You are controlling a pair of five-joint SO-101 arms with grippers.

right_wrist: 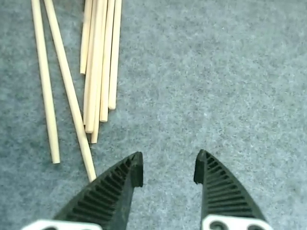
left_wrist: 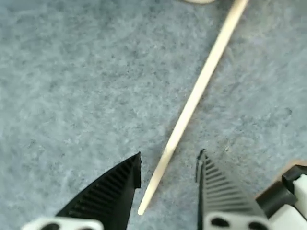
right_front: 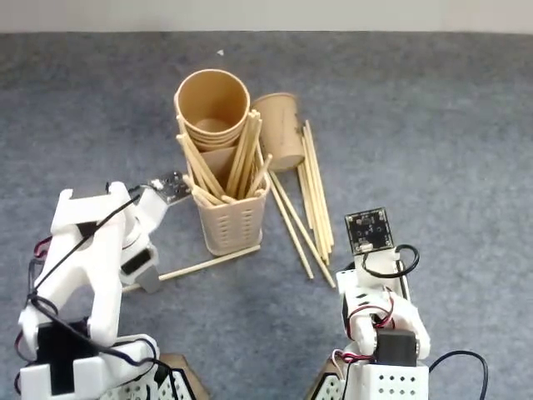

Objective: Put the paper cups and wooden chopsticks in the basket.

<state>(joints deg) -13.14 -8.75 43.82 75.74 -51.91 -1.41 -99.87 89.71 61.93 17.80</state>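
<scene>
The left arm's black ribbed fingers (left_wrist: 120, 184) stand wide apart, straddling the near end of a single pale wooden chopstick (left_wrist: 201, 86) lying flat on the grey tabletop (left_wrist: 72, 72). Its long axis runs away from them toward the beige slotted plastic basket (right_front: 235, 223).

Left arm (right_front: 92, 250): white, leaning forward from its base at the near left side, with the wrist turned downward.
Left gripper (left_wrist: 170, 154): two black ribbed fingers (left_wrist: 115, 187) spread apart, tips pointing down.
Right arm (right_front: 376, 312): white, folded close above its base at the near right side, wrist facing down.
Right gripper (right_wrist: 169, 153): black ribbed fingers (right_wrist: 112, 189) held apart with a wide gap, tips pointing down.
</scene>
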